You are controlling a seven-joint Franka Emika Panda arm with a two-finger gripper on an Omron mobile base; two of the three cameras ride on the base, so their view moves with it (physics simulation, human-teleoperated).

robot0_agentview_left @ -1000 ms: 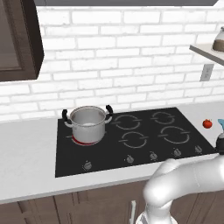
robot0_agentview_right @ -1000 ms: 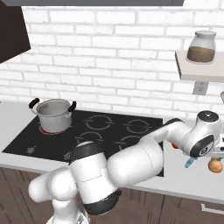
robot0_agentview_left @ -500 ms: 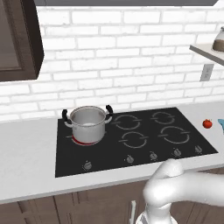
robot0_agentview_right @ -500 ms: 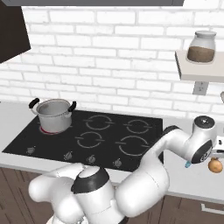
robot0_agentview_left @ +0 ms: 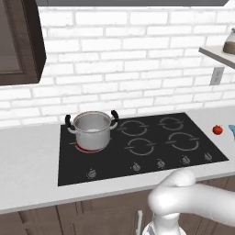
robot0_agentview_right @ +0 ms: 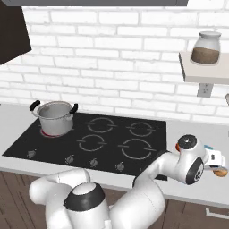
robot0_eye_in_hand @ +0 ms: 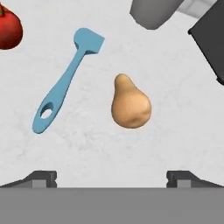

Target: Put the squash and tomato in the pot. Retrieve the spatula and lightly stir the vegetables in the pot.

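1. The squash (robot0_eye_in_hand: 130, 103) lies on the counter (robot0_eye_in_hand: 175, 109) right of the cooktop (robot0_agentview_right: 94, 138), beside the spatula (robot0_eye_in_hand: 65, 83).
2. The gripper (robot0_eye_in_hand: 111, 178) is held wide apart above it, empty.
3. A firm, smooth, light body is judged; the broad belly should be taken.

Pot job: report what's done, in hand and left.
Done: nothing; the pot holds no vegetables. In hand: the open gripper hovers over the squash on the counter, holding nothing. Left: squash and tomato into the pot, then stir with the spatula.
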